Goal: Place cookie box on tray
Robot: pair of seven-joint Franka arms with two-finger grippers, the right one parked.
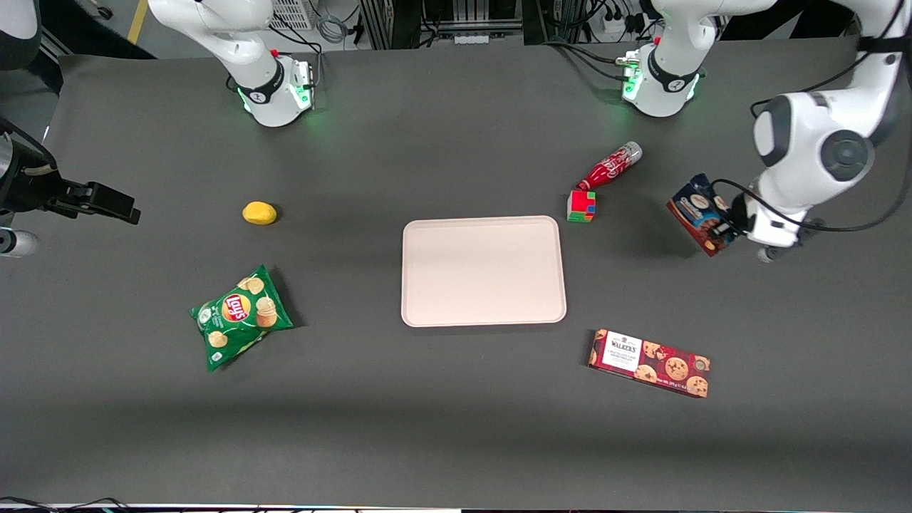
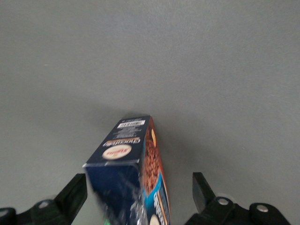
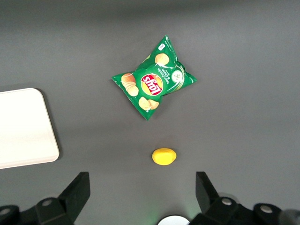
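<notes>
While lifted off the table, box (image 1: 698, 214) hangs tilted in gripper (image 1: 723, 226) — pinched from one end | tray (image 1: 483, 271) well apart, bare — box needs carrying over.

The gripper (image 1: 723, 229), black-fingered, sits at the navy cookie box (image 1: 700, 214) near the working arm's end; pale pinkish-cream tray (image 1: 483, 313); green chips bag (image 1: 240, 316); yellow lemon (image 1: 259, 212).

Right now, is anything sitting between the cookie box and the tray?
The cookie box hangs at the gripper, toward the working arm's end of the tray. The colored cube and red bottle lie near that path, slightly farther from the front camera.
</notes>
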